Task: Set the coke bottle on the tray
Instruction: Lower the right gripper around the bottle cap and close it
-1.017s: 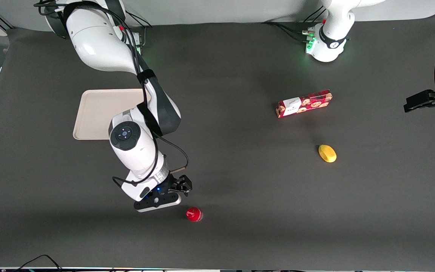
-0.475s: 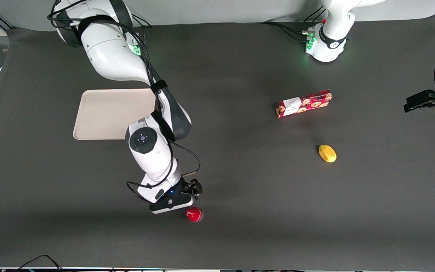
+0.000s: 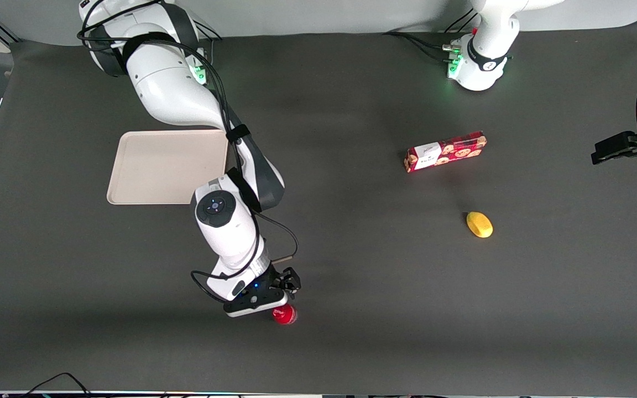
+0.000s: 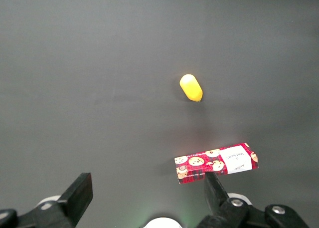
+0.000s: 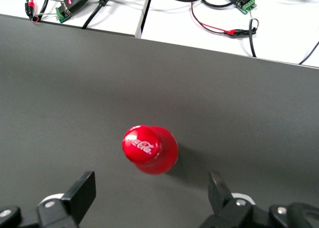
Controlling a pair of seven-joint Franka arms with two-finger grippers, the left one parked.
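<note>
The gripper (image 3: 274, 303) is hanging low in the lower middle of the front view, just above the coke bottle (image 3: 284, 315) and a touch farther from the front camera than it. In the wrist view its two dark fingers (image 5: 79, 194) are standing wide apart, much wider than the bottle (image 5: 149, 149), and they are gripping nothing; the bottle is sitting upright on the table between their lines but clear of both, its red cap with white script facing the camera. No part of the gripper is touching it.

The dark grey table (image 3: 351, 265) is spreading out around them. The tray (image 3: 158, 166) is lying flat in the upper left of the front view, well apart from the bottle and farther from the front camera, with the working arm's forearm crossing over one corner of it. Toward the parked arm's end of the table, the red cookie box (image 3: 445, 151) is lying on its side, and a small yellow object (image 3: 479, 224) is resting nearer the front camera than the box.
</note>
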